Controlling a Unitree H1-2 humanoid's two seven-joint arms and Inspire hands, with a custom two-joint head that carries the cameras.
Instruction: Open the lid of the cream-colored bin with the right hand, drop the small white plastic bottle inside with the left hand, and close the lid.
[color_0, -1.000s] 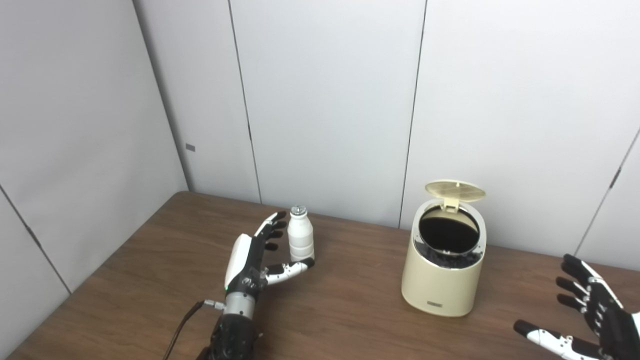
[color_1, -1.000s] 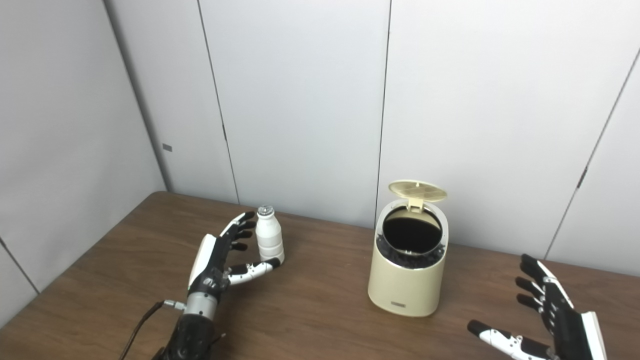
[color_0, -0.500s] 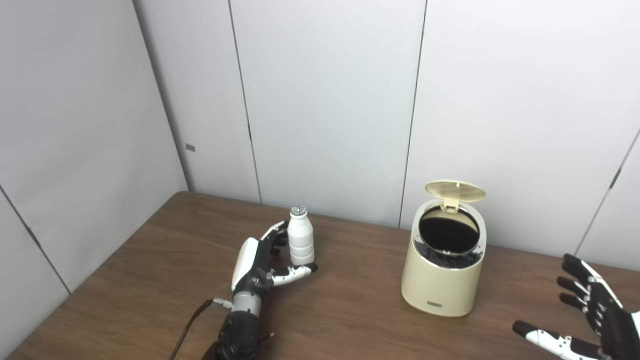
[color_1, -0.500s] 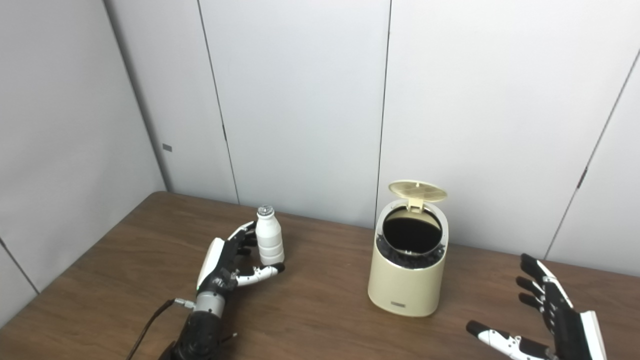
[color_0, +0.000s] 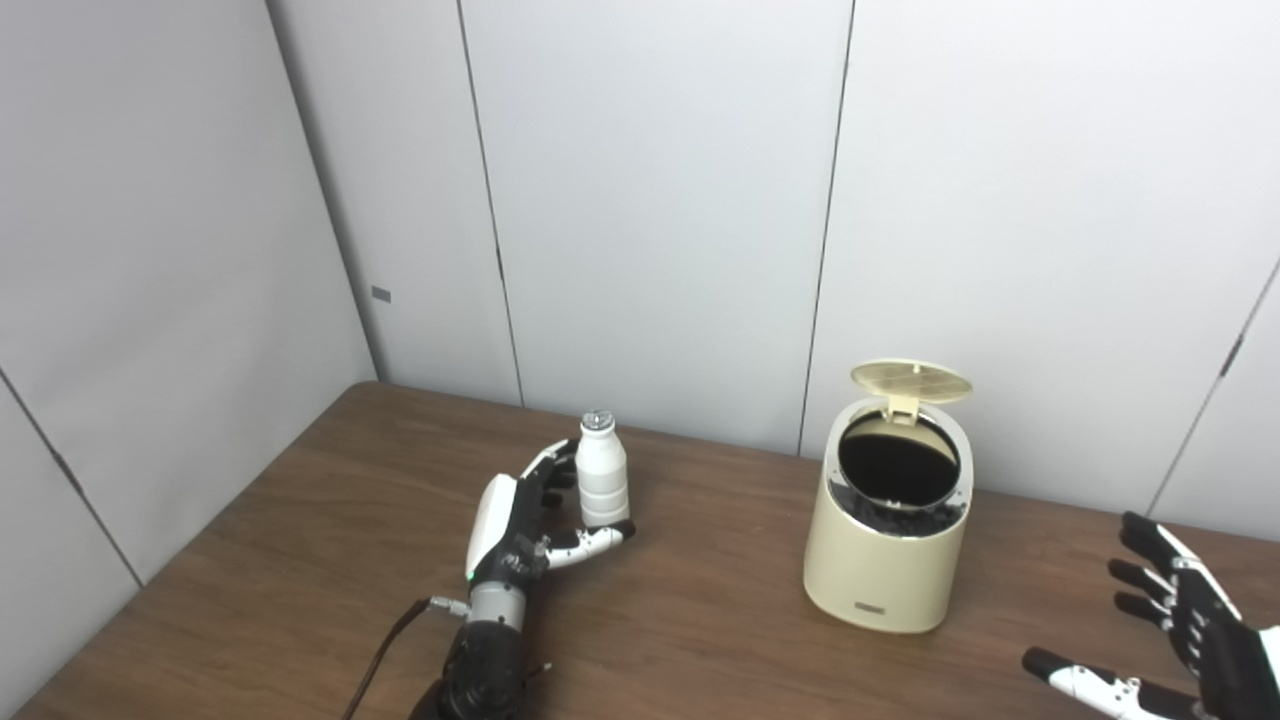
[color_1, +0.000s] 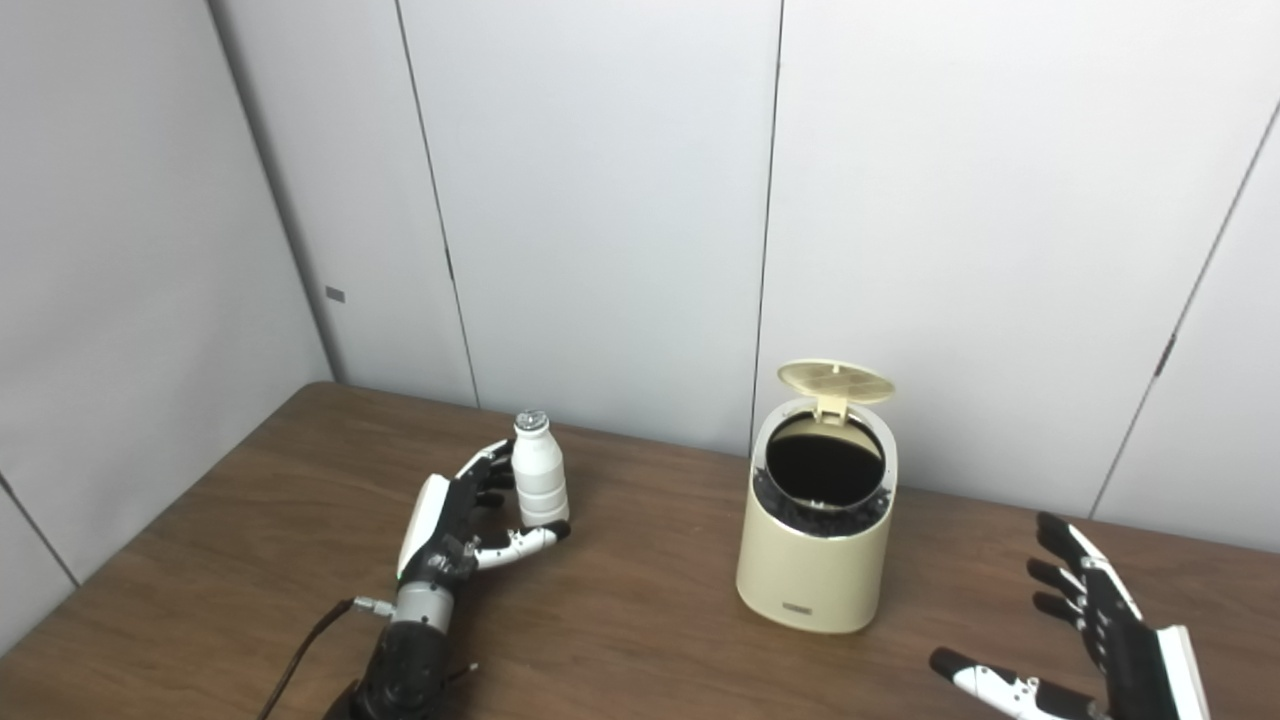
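The small white plastic bottle (color_0: 601, 480) stands upright on the brown table (color_0: 690, 620), left of centre. My left hand (color_0: 520, 520) is part open beside it, with the fingers curled behind the bottle and the thumb reaching across the front of its base. The cream-colored bin (color_0: 885, 560) sits to the right with its round lid (color_0: 910, 380) tipped up and back, so the dark inside shows. My right hand (color_0: 1190, 630) hovers low at the bottom right, well clear of the bin, fingers spread and holding nothing.
Grey wall panels (color_0: 650, 200) close off the table at the back and the left. A black cable (color_0: 375, 660) trails from my left wrist toward the front edge. Bare tabletop lies between the bottle and the bin.
My left hand's fingers have curled in a little more beside the bottle. My right hand has stayed at about the same height. The bin and lid have not moved.
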